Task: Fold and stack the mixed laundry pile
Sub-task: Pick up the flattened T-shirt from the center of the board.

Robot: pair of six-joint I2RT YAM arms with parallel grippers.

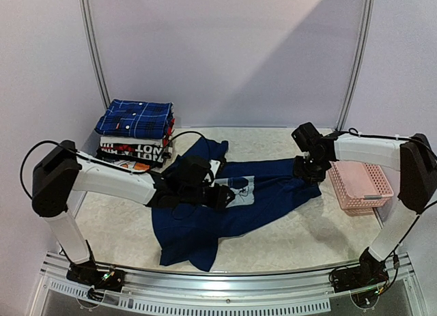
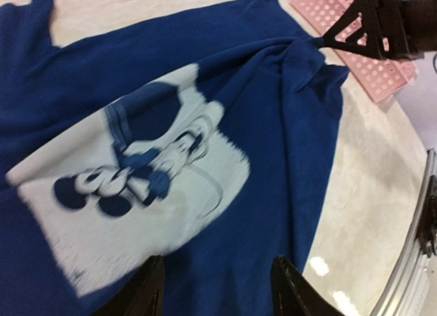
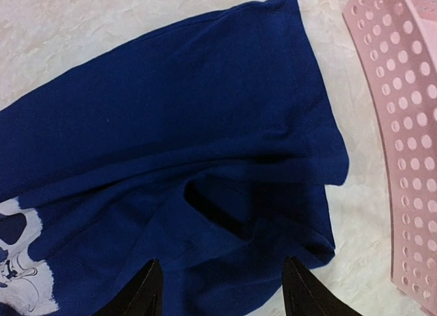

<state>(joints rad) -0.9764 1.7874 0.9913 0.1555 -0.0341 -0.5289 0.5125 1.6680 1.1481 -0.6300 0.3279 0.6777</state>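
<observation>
The navy T-shirt (image 1: 225, 207) lies spread and rumpled on the table, its pale-blue chest print (image 1: 240, 189) facing up. The dark-blue plaid shirt (image 1: 135, 118) sits folded on top of a stack at the back left. My left gripper (image 1: 222, 196) is open just above the T-shirt beside the print; in the left wrist view (image 2: 218, 292) its fingers straddle navy cloth (image 2: 287, 138) below the print (image 2: 136, 186). My right gripper (image 1: 311, 169) is open over the T-shirt's right edge; in the right wrist view (image 3: 222, 292) its fingers stand wide apart above a fold (image 3: 218, 207).
The pink lattice basket (image 1: 358, 186) stands at the right, close to the T-shirt's edge and my right gripper; it also shows in the left wrist view (image 2: 355, 56) and the right wrist view (image 3: 403, 125). White and black lettered folded garments (image 1: 133, 151) lie under the plaid shirt.
</observation>
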